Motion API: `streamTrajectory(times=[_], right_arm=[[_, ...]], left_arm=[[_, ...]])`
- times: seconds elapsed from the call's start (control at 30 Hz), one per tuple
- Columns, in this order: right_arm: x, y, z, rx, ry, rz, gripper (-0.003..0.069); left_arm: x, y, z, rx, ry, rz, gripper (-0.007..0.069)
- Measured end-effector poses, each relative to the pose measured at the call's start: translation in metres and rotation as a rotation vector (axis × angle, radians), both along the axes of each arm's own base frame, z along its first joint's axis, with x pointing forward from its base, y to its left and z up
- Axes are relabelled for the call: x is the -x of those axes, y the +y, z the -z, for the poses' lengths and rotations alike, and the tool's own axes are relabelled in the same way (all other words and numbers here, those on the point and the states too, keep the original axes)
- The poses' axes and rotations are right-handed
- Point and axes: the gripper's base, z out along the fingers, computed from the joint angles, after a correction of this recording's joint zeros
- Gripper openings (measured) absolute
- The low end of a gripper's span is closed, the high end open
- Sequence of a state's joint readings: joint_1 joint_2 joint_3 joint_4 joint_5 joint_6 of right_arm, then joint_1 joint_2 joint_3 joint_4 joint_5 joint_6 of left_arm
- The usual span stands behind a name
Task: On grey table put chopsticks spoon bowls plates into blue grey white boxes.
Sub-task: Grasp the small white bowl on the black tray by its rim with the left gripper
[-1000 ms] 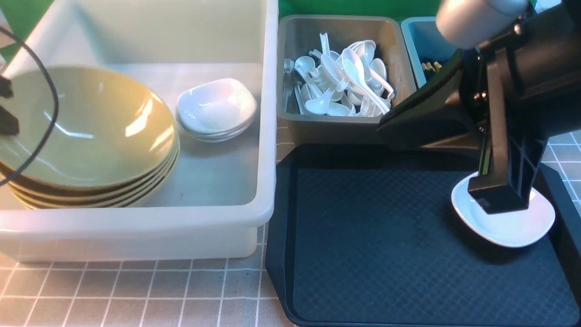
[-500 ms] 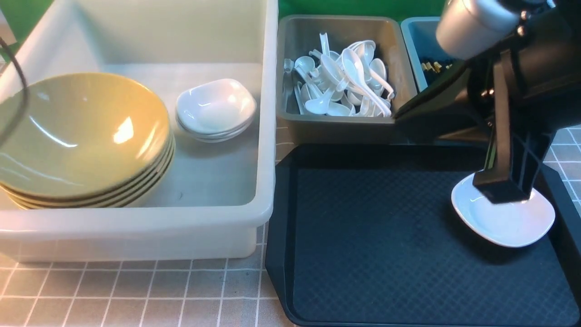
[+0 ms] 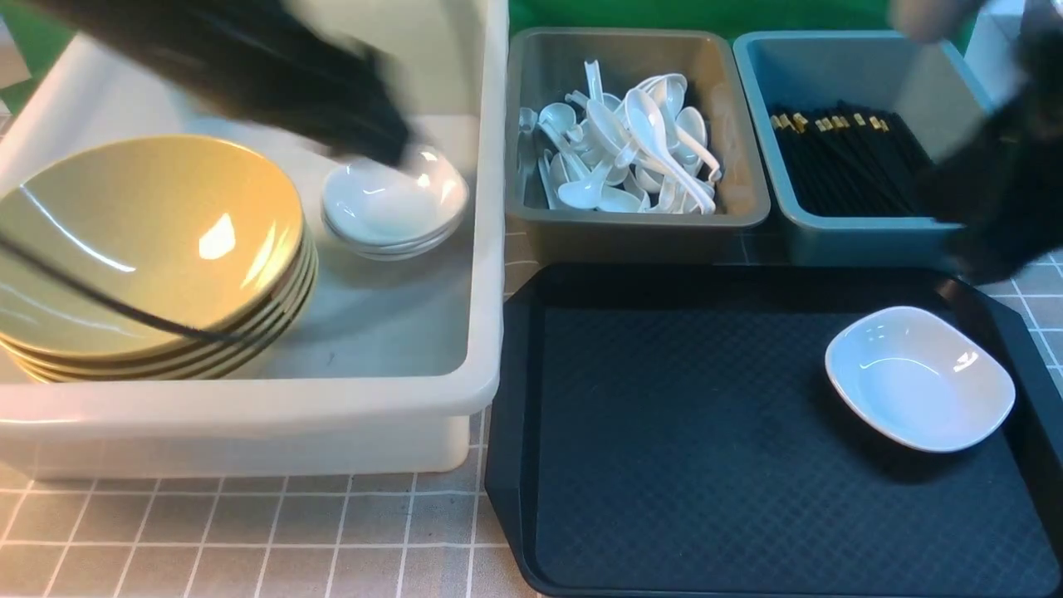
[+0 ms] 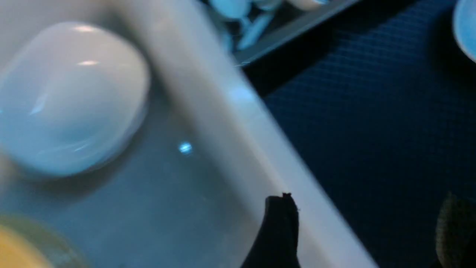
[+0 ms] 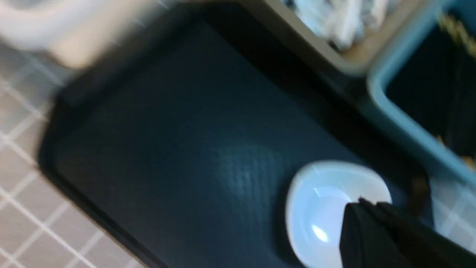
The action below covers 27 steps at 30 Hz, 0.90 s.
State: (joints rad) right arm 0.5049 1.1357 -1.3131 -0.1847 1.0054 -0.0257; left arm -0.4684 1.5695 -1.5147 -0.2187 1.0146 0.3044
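Observation:
A stack of olive-yellow bowls (image 3: 149, 249) and a stack of small white plates (image 3: 390, 203) sit in the white box (image 3: 490, 249). My left gripper (image 3: 394, 145), blurred, hangs over the plate stack. In the left wrist view the left gripper (image 4: 366, 227) is open and empty above the tub rim (image 4: 238, 123). One white plate (image 3: 918, 378) lies on the black tray (image 3: 681, 432). My right gripper (image 5: 366, 206) is shut and empty, high up and off to the right of that plate (image 5: 319, 208). Spoons (image 3: 631, 145) fill the grey box (image 3: 631, 224). Chopsticks (image 3: 847, 162) lie in the blue box (image 3: 864, 237).
The grey table (image 3: 249, 531) shows in front of the white box and at the far right. The right arm (image 3: 1005, 183) is a dark blur over the blue box's right end. A black cable (image 3: 100, 303) crosses the bowls.
My right gripper moved away from above the plate on the tray and drew back to the right, uncovering the blue box. My left arm swung in from the left over the white box.

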Motion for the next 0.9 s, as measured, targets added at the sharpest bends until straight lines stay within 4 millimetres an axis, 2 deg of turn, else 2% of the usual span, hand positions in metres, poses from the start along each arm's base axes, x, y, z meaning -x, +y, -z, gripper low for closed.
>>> streamTrajectory(times=[0.1, 0.2, 0.27, 0.4, 0.5, 0.6, 0.7, 0.9], right_arm=[[0.024, -0.032, -0.005, -0.019, -0.031, 0.108, 0.0013], [0.052, -0.052, -0.011, -0.041, -0.071, 0.169, 0.0013], [0.064, -0.059, -0.010, -0.038, -0.062, 0.184, 0.0013], [0.073, -0.063, -0.004, -0.017, -0.009, 0.195, 0.0016], [0.073, -0.063, -0.001, 0.006, -0.002, 0.173, 0.0017], [0.073, -0.063, -0.001, 0.023, -0.005, 0.160, 0.0017], [0.073, -0.064, -0.001, 0.033, -0.009, 0.159, 0.0017], [0.073, -0.066, -0.001, 0.063, -0.020, 0.155, 0.0017]], left_arm=[[-0.001, -0.061, 0.038, -0.014, 0.035, 0.131, 0.0472], [-0.006, -0.115, 0.070, 0.019, 0.058, 0.203, 0.0472], [-0.010, -0.150, 0.084, 0.055, 0.057, 0.238, 0.0471], [-0.024, -0.199, 0.104, 0.097, 0.037, 0.282, 0.0471], [-0.038, -0.222, 0.128, 0.093, 0.047, 0.297, 0.0471], [-0.048, -0.236, 0.146, 0.099, 0.065, 0.284, 0.0471], [-0.054, -0.242, 0.156, 0.110, 0.081, 0.258, 0.0471], [-0.061, -0.254, 0.191, 0.132, 0.151, 0.221, 0.0468]])
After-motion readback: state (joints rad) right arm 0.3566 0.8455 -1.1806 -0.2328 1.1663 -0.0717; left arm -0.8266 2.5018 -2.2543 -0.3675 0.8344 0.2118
